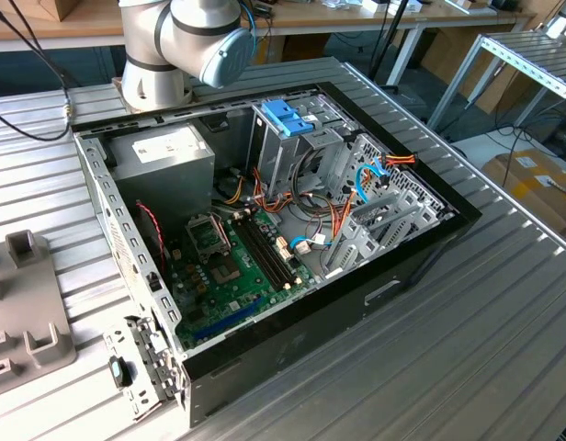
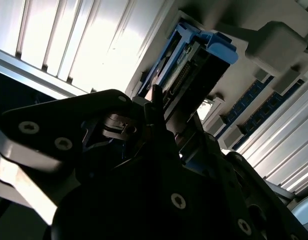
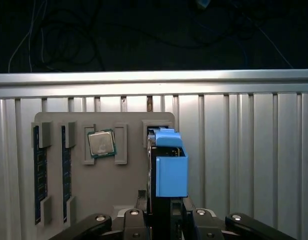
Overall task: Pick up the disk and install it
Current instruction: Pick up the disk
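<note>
The disk (image 3: 170,170), in its light-blue plastic carrier, is held on edge above a grey holder plate (image 3: 129,190). In the second wrist view the disk (image 2: 194,60) rises beyond the dark fingers (image 2: 155,102), with its connector edge showing. My gripper (image 3: 165,220) straddles the disk, one finger tight against each face, and is shut on it. The open computer case (image 1: 421,266) lies on the table in the exterior view, with a grey metal drive cage (image 1: 281,161) carrying a fixed blue latch (image 1: 288,117).
The holder plate carries a processor chip (image 3: 101,143) and memory sticks (image 3: 39,175). Part of a grey holder (image 1: 26,312) shows at the exterior view's left. The arm's base (image 1: 159,64) stands behind the case. Cables (image 1: 343,216) cross the case interior beside the motherboard (image 1: 237,266).
</note>
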Controlling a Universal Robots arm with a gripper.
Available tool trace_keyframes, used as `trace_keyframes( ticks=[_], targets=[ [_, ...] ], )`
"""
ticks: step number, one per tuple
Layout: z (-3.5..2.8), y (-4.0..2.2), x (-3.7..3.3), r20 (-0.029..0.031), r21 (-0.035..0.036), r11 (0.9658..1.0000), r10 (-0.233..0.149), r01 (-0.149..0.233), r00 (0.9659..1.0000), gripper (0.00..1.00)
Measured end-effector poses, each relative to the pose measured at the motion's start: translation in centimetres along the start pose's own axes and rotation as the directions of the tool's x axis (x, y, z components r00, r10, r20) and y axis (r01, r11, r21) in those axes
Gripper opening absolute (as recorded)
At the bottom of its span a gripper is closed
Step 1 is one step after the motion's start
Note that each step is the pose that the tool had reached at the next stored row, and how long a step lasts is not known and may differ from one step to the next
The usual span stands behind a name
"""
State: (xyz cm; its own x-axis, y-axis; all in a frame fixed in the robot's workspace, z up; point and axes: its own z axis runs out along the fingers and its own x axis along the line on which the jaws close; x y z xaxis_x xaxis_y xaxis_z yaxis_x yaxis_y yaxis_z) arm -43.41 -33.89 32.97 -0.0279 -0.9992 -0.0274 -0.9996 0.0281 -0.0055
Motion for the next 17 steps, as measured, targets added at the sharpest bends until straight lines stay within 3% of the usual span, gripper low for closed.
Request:
trace_keyframes(
  ticks=[8, 17],
  targets=[
    [-2.17, -0.01, -0.06, -0.0007, 0.0, 1.0, 0.0, 0.0, 1.0, 0.35],
    [-2.64, -0.01, -0.07, -0.0017, 0.0, 1.0, 0.0, 0.0, 1.0, 0.35]
  ],
)
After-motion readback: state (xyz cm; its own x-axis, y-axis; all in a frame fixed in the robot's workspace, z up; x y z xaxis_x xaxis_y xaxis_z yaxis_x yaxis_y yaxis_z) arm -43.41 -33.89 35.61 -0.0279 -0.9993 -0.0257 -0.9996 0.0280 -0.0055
